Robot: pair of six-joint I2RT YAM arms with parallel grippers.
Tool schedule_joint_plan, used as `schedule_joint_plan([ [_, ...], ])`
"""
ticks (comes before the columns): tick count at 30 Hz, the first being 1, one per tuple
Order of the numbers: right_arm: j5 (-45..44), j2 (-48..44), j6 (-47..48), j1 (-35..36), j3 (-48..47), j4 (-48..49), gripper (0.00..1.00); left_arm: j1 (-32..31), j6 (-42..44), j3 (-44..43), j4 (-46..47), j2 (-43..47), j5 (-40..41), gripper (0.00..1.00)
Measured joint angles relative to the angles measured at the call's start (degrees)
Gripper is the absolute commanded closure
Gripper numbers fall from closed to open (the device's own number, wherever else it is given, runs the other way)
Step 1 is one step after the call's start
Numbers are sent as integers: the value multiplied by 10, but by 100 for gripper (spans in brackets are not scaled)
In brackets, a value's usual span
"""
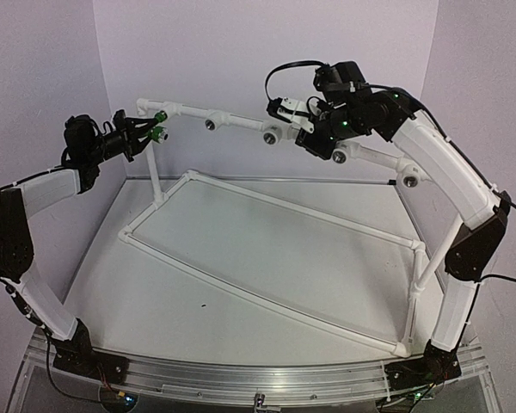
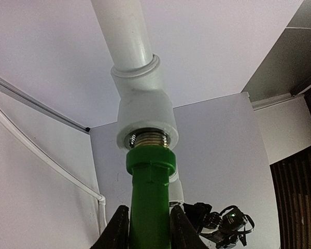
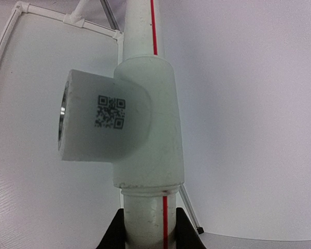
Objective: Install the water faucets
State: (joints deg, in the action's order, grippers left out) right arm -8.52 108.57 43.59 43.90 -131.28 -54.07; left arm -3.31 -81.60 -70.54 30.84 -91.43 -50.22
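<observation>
Left arm [image 1: 47, 191], right arm [image 1: 443, 168]: white shells, black joints. Black cable [image 1: 288, 67] loops above right wrist. Green LED [image 1: 345, 123] lit. Left gripper [image 2: 149, 220], right gripper [image 3: 147, 223]: black fingers.

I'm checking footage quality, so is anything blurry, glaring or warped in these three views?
Top external: evenly lit, aluminium rail bowed by the wide lens. Left wrist: green faucet sharp, small glint on its threads. Right wrist: tee fitting slightly soft, QR code legible.

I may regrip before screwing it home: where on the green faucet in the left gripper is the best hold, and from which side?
The straight green shank of the faucet, from its free end, in line with the tee fitting. The left gripper clamps there now, leaving collar and thread clear.
</observation>
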Motion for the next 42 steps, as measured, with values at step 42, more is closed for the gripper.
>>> schedule_joint_plan([
  [42, 0, -38, 22, -2, 76, 66, 100, 27, -26, -92, -86, -46, -85, 100],
])
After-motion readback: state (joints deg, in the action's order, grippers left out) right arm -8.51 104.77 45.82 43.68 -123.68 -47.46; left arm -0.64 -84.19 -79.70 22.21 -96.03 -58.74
